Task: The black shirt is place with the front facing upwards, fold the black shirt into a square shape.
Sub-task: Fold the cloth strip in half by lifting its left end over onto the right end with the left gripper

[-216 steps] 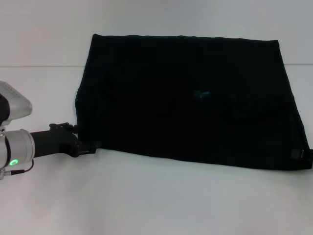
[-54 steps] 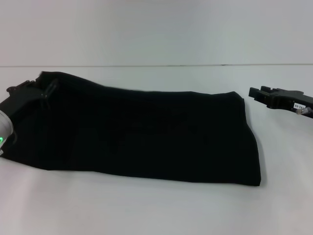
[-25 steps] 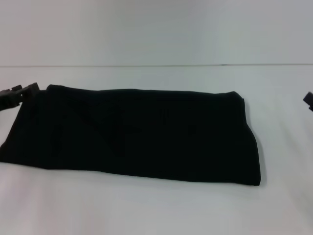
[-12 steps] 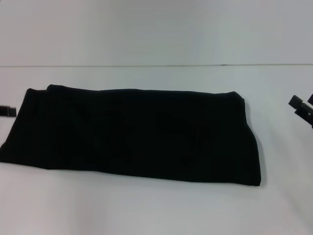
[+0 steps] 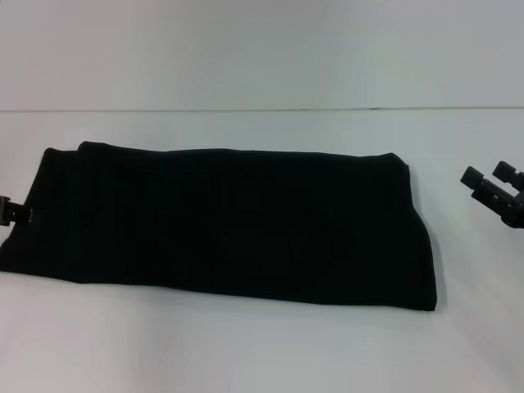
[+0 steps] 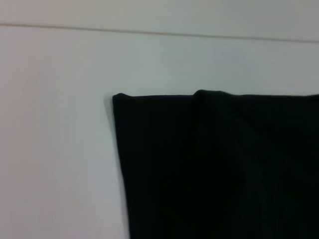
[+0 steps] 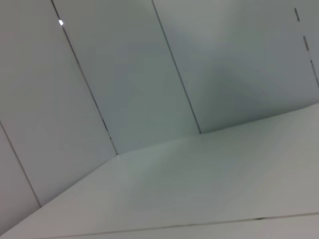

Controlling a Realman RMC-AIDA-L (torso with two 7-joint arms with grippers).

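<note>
**Black shirt folded into a long band, both tools off to its sides**

The black shirt (image 5: 229,225) lies flat on the white surface (image 5: 262,352), folded into a wide, low band, longer side to side than front to back. Print and neck label not visible. Far edge shows two layers slightly offset at the shirt's left end. Far-right corner is rounded and bulges a little.

The left tool (image 5: 11,212) sits at the shirt's left end, touching or just beside the edge; only a small black part shows, so whether it is clenched or released cannot be told. The left wrist view shows the shirt's corner (image 6: 219,169) with a layered fold line.

The right tool (image 5: 492,185) is off the shirt's right end, clearly apart from the cloth, its two fingers spread and holding nothing. The right wrist view shows only wall panels (image 7: 124,74) and the white surface.
</note>
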